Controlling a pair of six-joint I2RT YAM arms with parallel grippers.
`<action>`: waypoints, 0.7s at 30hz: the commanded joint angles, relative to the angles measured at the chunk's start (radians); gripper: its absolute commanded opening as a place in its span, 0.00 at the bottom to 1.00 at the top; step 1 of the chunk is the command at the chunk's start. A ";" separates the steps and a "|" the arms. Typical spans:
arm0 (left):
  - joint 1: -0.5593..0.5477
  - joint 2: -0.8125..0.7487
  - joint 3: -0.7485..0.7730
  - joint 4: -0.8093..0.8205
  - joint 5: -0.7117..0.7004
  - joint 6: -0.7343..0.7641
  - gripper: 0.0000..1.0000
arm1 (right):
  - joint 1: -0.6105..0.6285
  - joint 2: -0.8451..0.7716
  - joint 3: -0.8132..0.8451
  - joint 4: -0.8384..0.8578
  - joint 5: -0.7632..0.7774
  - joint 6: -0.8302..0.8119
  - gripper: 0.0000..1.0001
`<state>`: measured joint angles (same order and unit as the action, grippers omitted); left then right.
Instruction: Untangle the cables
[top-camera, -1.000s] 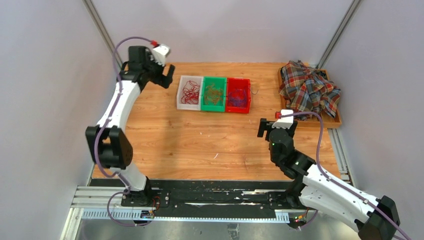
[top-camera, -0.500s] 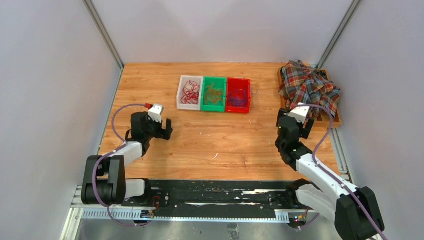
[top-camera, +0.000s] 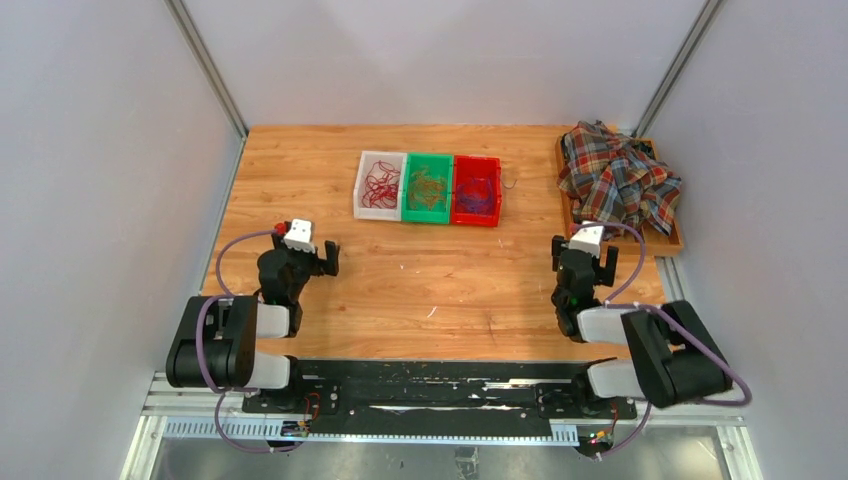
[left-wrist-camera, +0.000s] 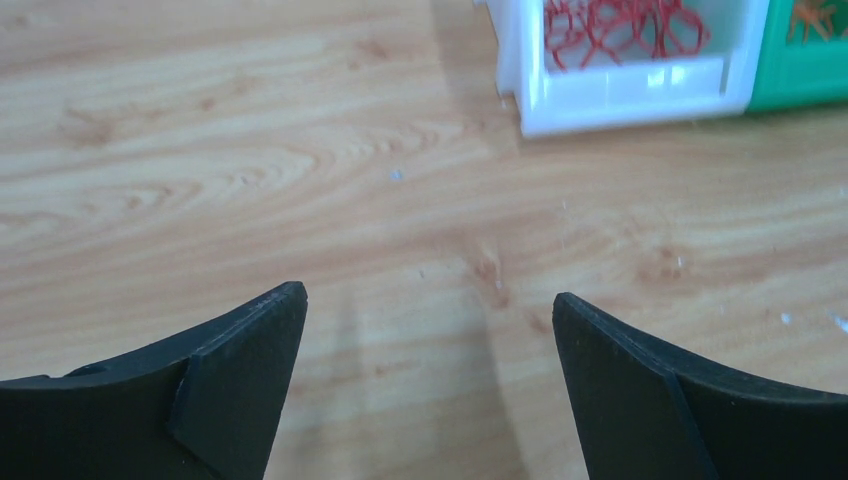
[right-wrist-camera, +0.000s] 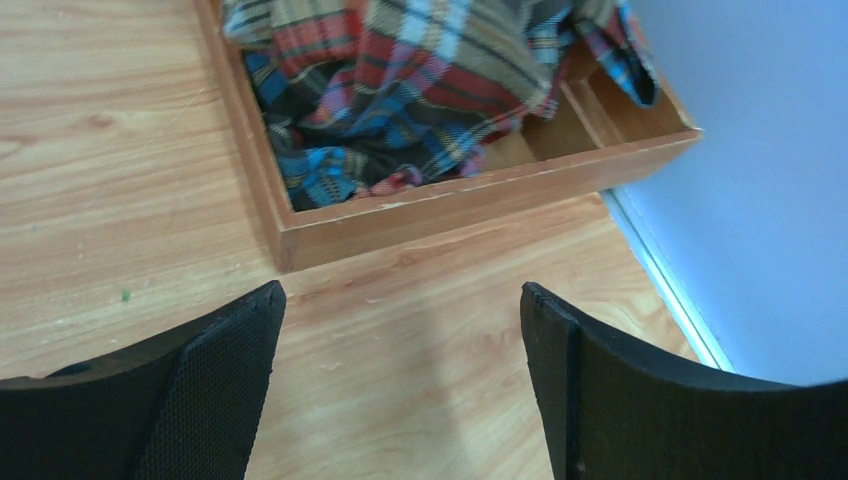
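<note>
Upper centre, top view: cables (top-camera: 428, 188) sorted by colour in three bins (top-camera: 427, 220). Left hand (left-wrist-camera: 428, 300), right hand (right-wrist-camera: 398, 290) apart, empty, lower frame. Likely parking: fold slowly, clear of bins.

On table (top-camera: 440, 290): three bins (top-camera: 428, 188) in a row, side by side, touching. The row lies ahead and right of left gripper (left-wrist-camera: 428, 300), and ahead and left of right gripper (right-wrist-camera: 400, 290). In each bin, cables (top-camera: 381, 186). End bin nearest left gripper, ahead-right of it. Ahead of right gripper, close: tray (right-wrist-camera: 450, 205), with cloth (right-wrist-camera: 420, 80) heaped in it. Grippers well apart.
</note>
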<state>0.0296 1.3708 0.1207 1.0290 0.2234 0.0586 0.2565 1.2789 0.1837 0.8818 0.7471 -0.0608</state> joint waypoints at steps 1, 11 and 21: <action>0.004 0.002 0.058 0.087 -0.056 -0.021 0.98 | -0.024 0.146 -0.003 0.337 -0.143 -0.150 0.88; 0.004 -0.001 0.053 0.097 -0.054 -0.020 0.98 | -0.146 0.113 0.036 0.129 -0.391 -0.029 0.91; 0.004 0.000 0.054 0.095 -0.055 -0.021 0.98 | -0.145 0.132 0.018 0.196 -0.363 -0.034 0.92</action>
<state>0.0296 1.3739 0.1719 1.0695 0.1852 0.0406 0.1127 1.4082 0.2008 1.0367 0.3847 -0.1013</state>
